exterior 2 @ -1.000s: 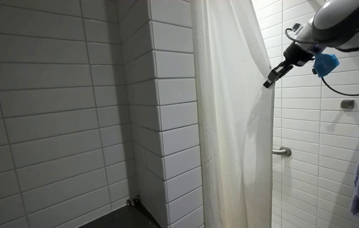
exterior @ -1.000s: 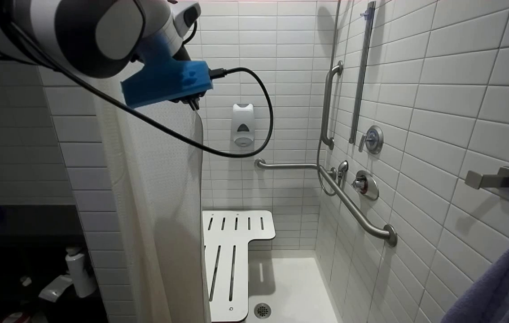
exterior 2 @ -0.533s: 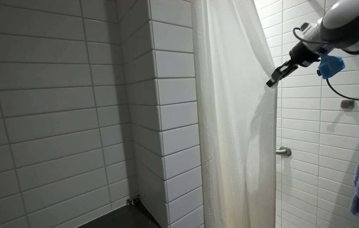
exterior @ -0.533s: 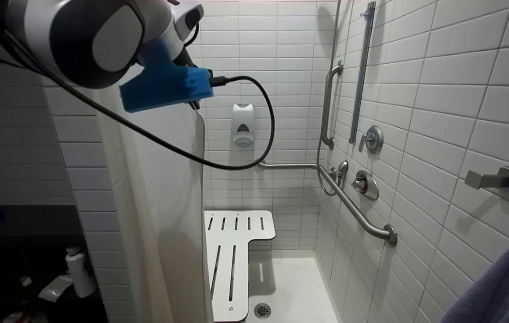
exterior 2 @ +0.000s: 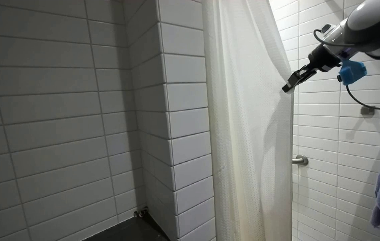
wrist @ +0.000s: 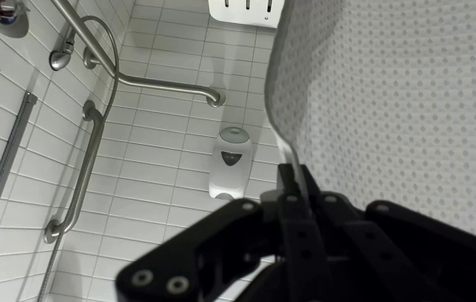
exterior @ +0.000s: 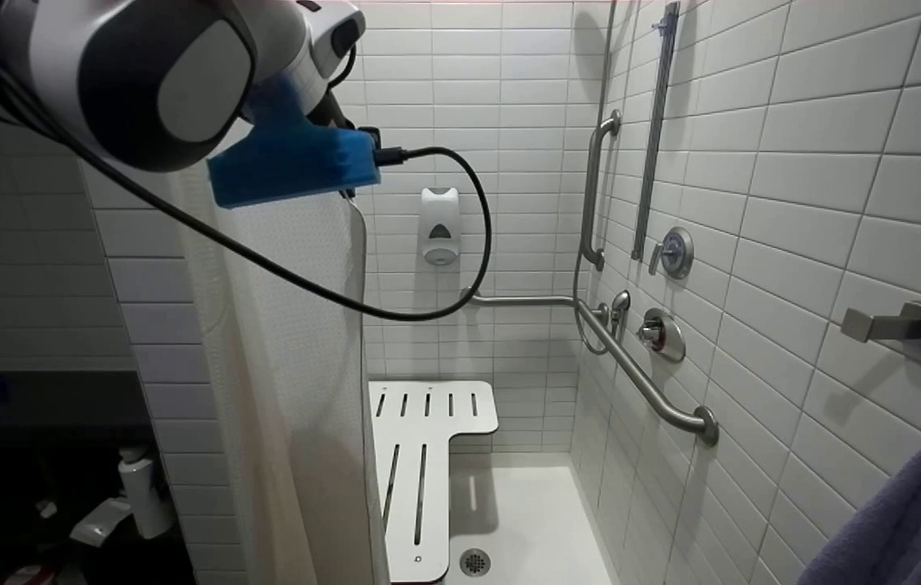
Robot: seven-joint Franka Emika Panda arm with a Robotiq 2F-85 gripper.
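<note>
My gripper [wrist: 299,178] is shut on the free edge of a white dotted shower curtain [wrist: 401,96]. In the wrist view the curtain's hem runs down between the two fingers, and the cloth spreads to the right. In an exterior view the gripper [exterior 2: 287,87] points down and to the left, and the curtain [exterior 2: 243,117] is pulled into folds toward it. In an exterior view the blue camera mount [exterior: 298,162] hides most of the gripper, and the curtain [exterior: 298,341] hangs below it.
A soap dispenser [exterior: 439,227] is on the back wall. A white slatted bench [exterior: 428,455] stands beside the curtain. Grab bars [exterior: 647,378] and shower valves [exterior: 676,253] are on the side wall. A purple towel [exterior: 915,504] hangs nearby. A black cable [exterior: 420,315] loops from the mount.
The arm has shifted a little right in an exterior view, its blue mount and cable dropping slightly. The curtain's edge has moved slightly right there with the gripper, which has kept its hold.
</note>
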